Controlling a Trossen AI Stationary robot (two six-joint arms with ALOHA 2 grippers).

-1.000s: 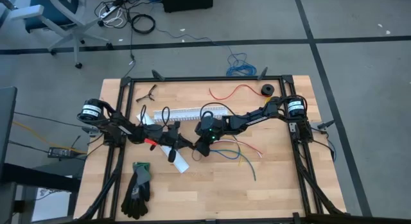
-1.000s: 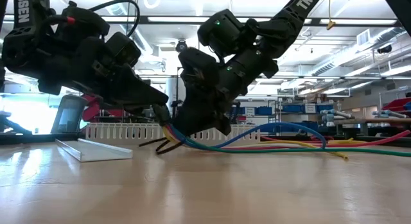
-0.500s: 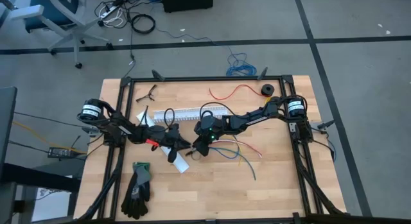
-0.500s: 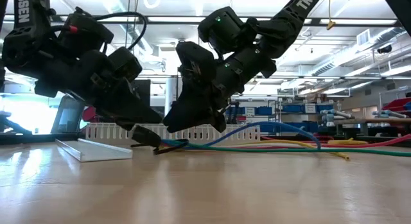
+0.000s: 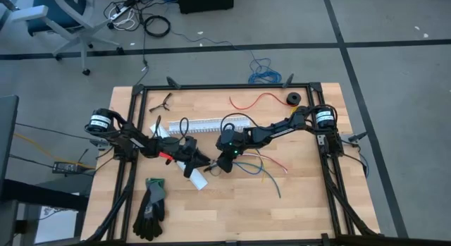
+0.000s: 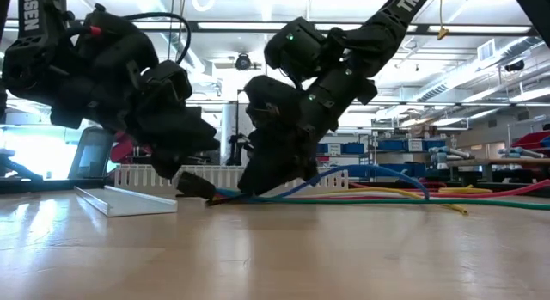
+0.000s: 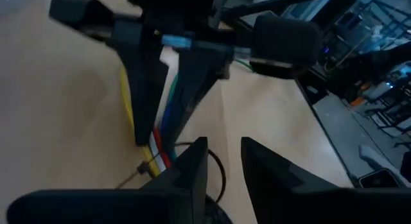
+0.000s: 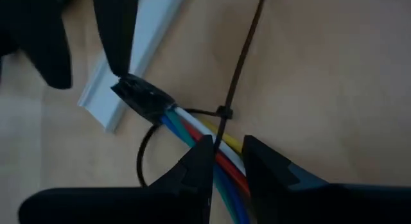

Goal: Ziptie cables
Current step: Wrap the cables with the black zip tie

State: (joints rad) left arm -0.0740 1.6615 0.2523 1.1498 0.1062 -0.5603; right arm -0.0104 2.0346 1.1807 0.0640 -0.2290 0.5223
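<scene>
Both arms reached in over the middle of the wooden counter (image 5: 296, 204), their grippers nearly meeting above the cables (image 8: 212, 156). The cables lay on the counter in a loose bundle – yellow, green, blue, white and red strands fanning out toward the right arm's side, as the low view (image 6: 387, 195) showed – and gathered into a dark sleeve (image 8: 142, 99) at the other end.

A thin dark zip tie (image 8: 221, 113) was looped around the bundle just past the sleeve, its tail running up and away across the wood. The right gripper (image 8: 221, 161) sat low over the bundle – its 2 fingers stood a narrow gap apart, straddling the tie's strap where it crossed the wires; whether they were actually pinching it could not be told.

The left gripper (image 7: 223, 161) hovered close on the opposite side, its fingers slightly apart with nothing between them, pointing toward the right arm's fingers and the coloured strands beneath.

A white channel (image 5: 204, 124) lay behind the arms, a shorter white piece (image 8: 138, 54) lay just beside the sleeve, and a dark glove (image 5: 151, 207) rested near the counter's front edge.
</scene>
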